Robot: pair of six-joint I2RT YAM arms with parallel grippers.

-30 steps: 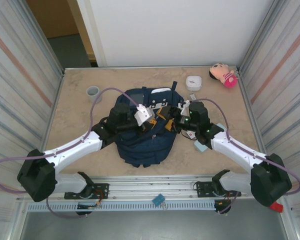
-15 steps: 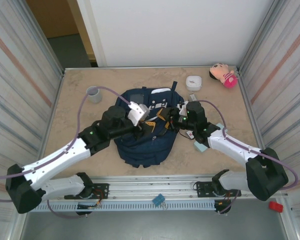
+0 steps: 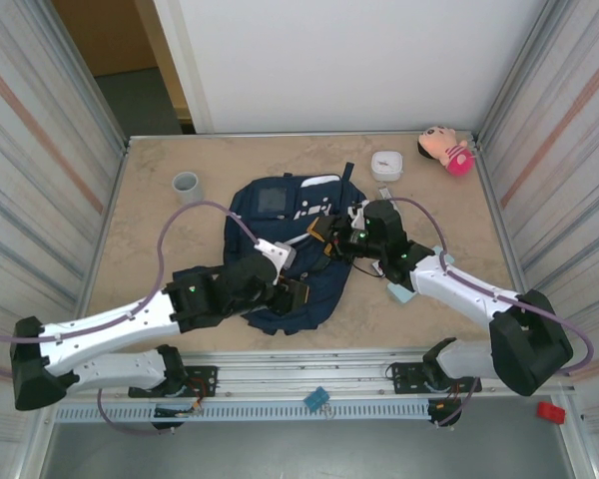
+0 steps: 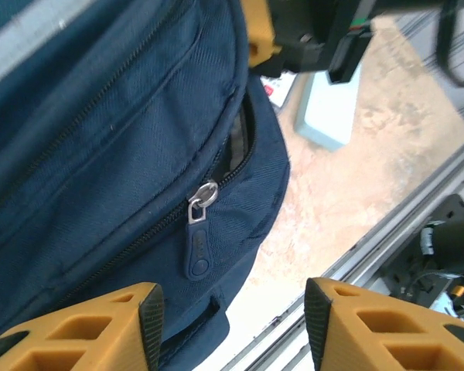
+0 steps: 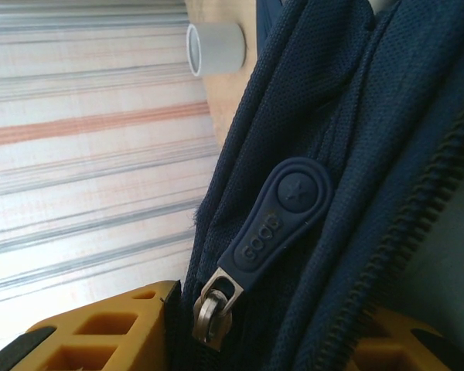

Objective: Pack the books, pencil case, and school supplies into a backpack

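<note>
The left hand (image 4: 232, 309) is spread, nothing between its fingers, and hovers over the near corner of the backpack (image 3: 280, 235), just short of a zip pull (image 4: 196, 251) that hangs where the zip gapes a little. The right hand (image 5: 271, 325) is on the backpack's far right side with a fold of navy fabric and a rubber tab (image 5: 282, 212) between its fingers; I cannot tell whether they press on anything yet. The backpack lies flat in the middle of the worktop (image 3: 150, 239). The pencil case (image 4: 329, 108) and the small white packet (image 4: 281, 86) lie unpacked just beside its right edge, partly under the right arm. The likeliest slip is the right hand closing on cloth rather than the tab, so a pull would drag the whole soft backpack. With the left hand gripping nothing, it could slide onto the pencil case and packet or bunch up and jam the zip. Both arms also reach over the backpack, so their elbows and cables could meet. There is little room on the backpack's near side, where the rail (image 3: 329, 364) runs close. There is more bare room to its left and beyond it, up to the grey cup (image 3: 186, 185) and the white box (image 3: 386, 165).
</note>
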